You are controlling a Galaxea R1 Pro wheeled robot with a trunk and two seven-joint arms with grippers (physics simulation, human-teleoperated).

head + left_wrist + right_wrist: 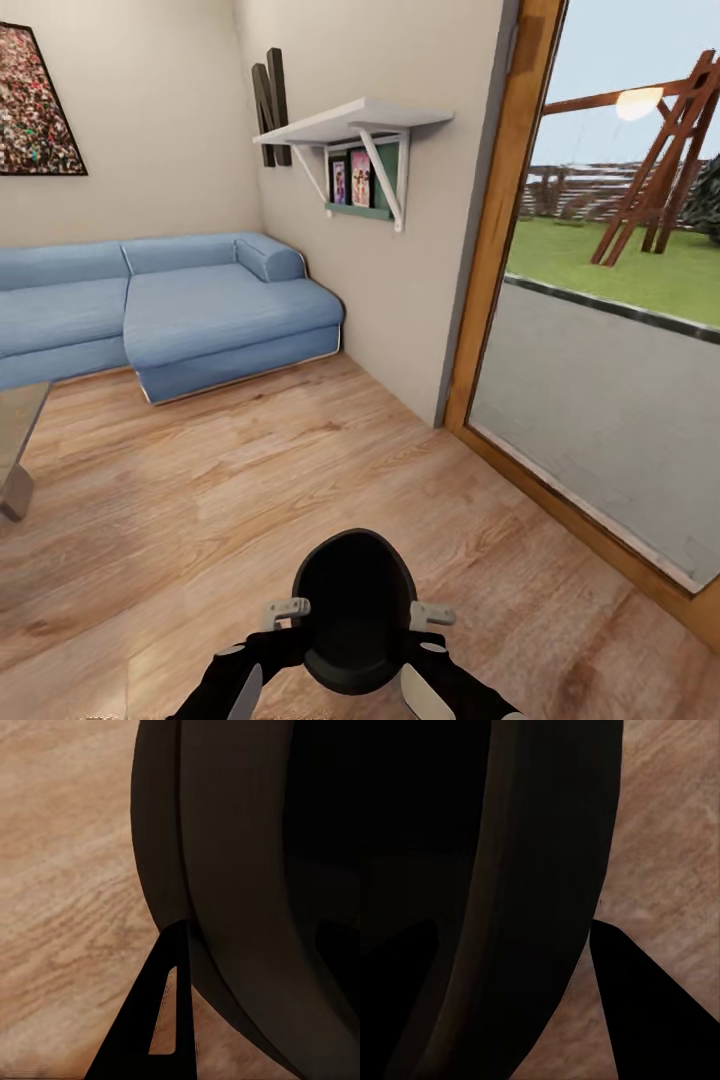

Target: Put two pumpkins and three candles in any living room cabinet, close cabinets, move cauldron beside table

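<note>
Carrying the cauldron point(355, 610) between both arms, the robot faces a corner of the living room, the black pot held low at six o'clock in the head view, mouth tipped toward the camera and its two pale side lugs sticking out at nine and three o'clock of the rim. The left gripper point(287, 610) sits against the pot's left side and the right gripper point(430, 615) against its right; in each wrist view the dark rim wall runs between one finger outside, over the wood floor point(200, 500), and a dim shape inside that looks like the other finger, so each hand appears clamped over the rim. A blue sofa point(180, 310) stands at ten o'clock against the wall, a white shelf point(350, 125) with small pictures hangs at twelve, and a wood-framed glass door point(500, 250) at two o'clock looks onto a lawn. At nine o'clock the corner of a low table point(15, 430) pokes in at the frame's edge, well apart from the pot. Judging by this, the cauldron step is under way but not finished: the pot is lifted, and it needs to go toward nine o'clock and be set down beside that table. Whether the pumpkins and candles are stowed and the cabinets shut cannot be told from here, so those parts stay open
</note>
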